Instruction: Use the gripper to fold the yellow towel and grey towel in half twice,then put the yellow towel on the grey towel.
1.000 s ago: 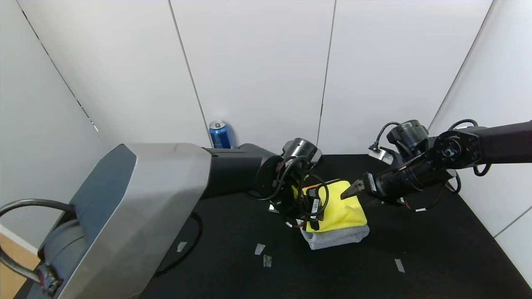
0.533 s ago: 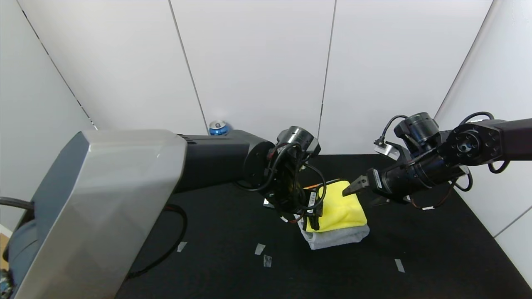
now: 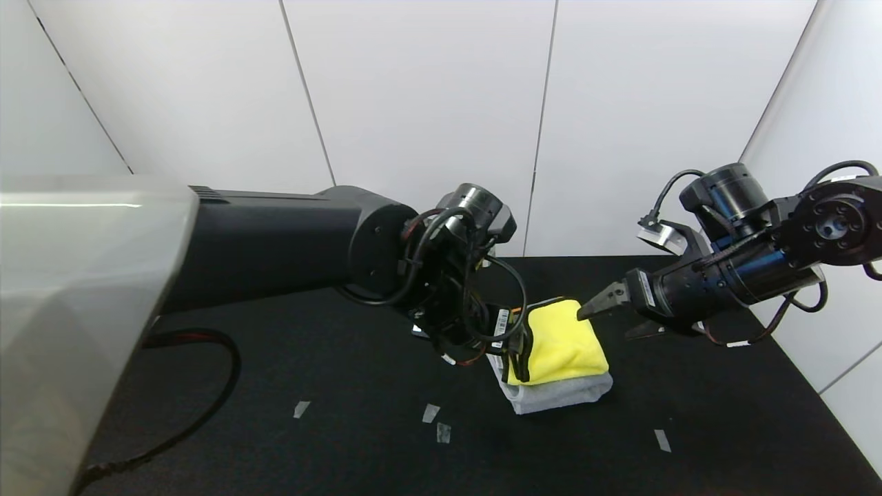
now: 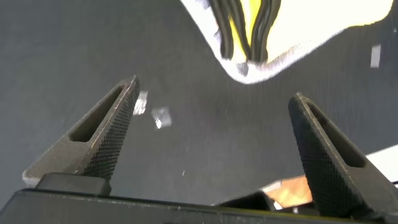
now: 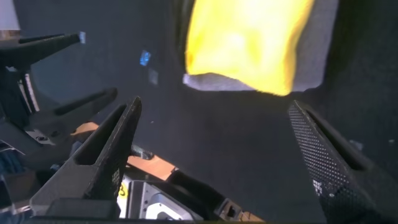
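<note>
The yellow towel [image 3: 561, 342] is seen folded into a compact pad and laid on top of the folded grey towel [image 3: 559, 395], the stack resting on the black tabletop [image 3: 723, 427]. Over the last second both arms have been lifted up and away from the stack. The left gripper [image 3: 517, 358] is held just beside the stack's left edge, its fingers [image 4: 102, 134] spread wide and empty. The right gripper [image 3: 610, 313] is raised off the far right corner, its fingers [image 5: 106, 155] likewise spread and holding nothing. From this release and withdrawal the stacking is judged done, with only retreat of the arms left. No container is seen in use; the blue can at the wall is now hidden by the left arm
</note>
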Controlling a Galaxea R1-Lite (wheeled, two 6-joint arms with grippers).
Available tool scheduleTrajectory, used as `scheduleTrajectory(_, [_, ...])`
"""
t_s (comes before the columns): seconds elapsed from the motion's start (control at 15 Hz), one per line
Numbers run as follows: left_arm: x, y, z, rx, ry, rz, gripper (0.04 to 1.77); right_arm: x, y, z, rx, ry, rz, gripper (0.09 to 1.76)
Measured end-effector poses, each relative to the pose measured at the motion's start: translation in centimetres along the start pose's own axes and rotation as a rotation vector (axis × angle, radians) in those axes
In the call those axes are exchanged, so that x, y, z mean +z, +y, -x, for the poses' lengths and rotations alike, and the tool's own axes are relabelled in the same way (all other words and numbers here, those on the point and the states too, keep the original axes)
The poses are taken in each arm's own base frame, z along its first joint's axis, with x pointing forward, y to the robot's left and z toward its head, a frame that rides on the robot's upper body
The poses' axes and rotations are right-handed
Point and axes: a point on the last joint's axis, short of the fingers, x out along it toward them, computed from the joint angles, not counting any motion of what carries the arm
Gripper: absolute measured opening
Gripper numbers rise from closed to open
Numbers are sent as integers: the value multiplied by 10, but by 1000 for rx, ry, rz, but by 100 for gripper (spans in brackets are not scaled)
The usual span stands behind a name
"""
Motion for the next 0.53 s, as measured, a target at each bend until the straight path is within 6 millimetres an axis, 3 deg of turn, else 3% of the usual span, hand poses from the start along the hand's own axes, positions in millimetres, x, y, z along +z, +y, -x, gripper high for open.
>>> scheduleTrajectory(0.53, [-25, 17, 66, 24, -42, 5, 171, -33, 25, 44, 31, -42, 19, 170])
